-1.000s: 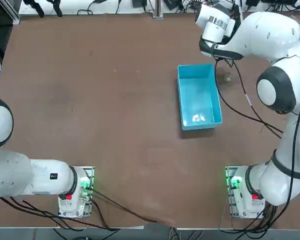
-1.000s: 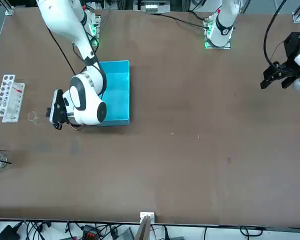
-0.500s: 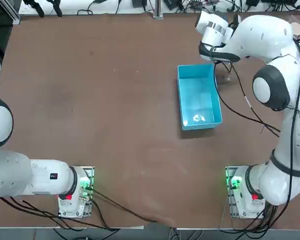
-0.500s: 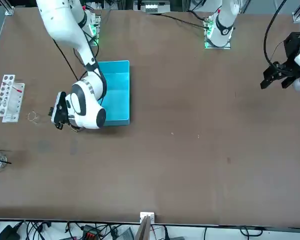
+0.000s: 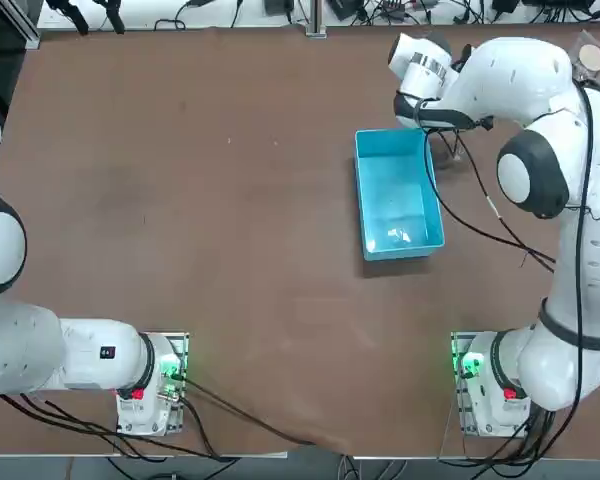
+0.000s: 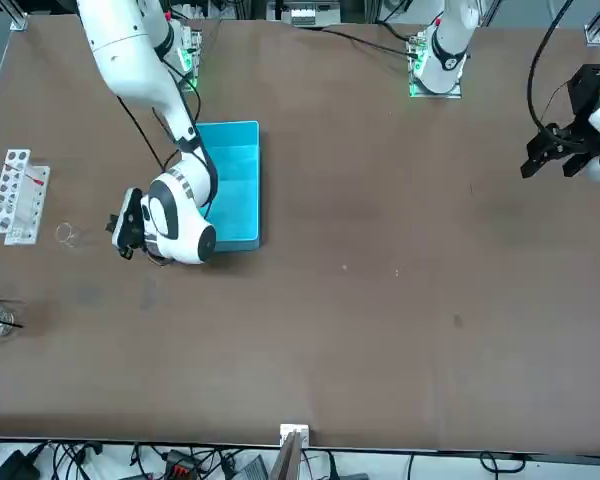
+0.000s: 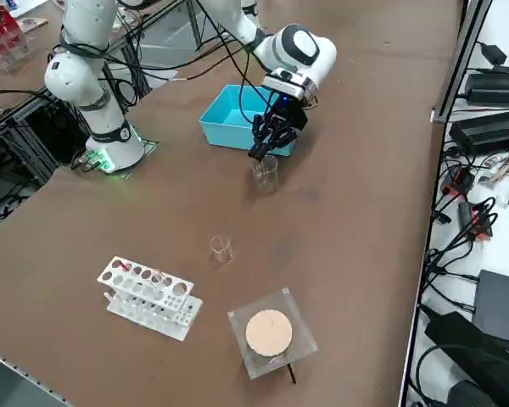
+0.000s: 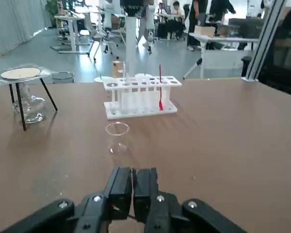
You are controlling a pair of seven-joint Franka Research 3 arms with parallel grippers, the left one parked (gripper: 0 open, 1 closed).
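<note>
While right fingers (image 8: 134, 175) hover closed beside blue bin (image 5: 359, 195), small beaker (image 8: 117, 138) ahead, apart.

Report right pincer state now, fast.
Right pincer: closed, fingers pressed together, just above a clear beaker beside the blue bin; whether it pinches the beaker's rim cannot be told.

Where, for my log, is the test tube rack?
Front view: the test tube rack sits at the picture's left edge, past a small beaker from the right gripper.
</note>
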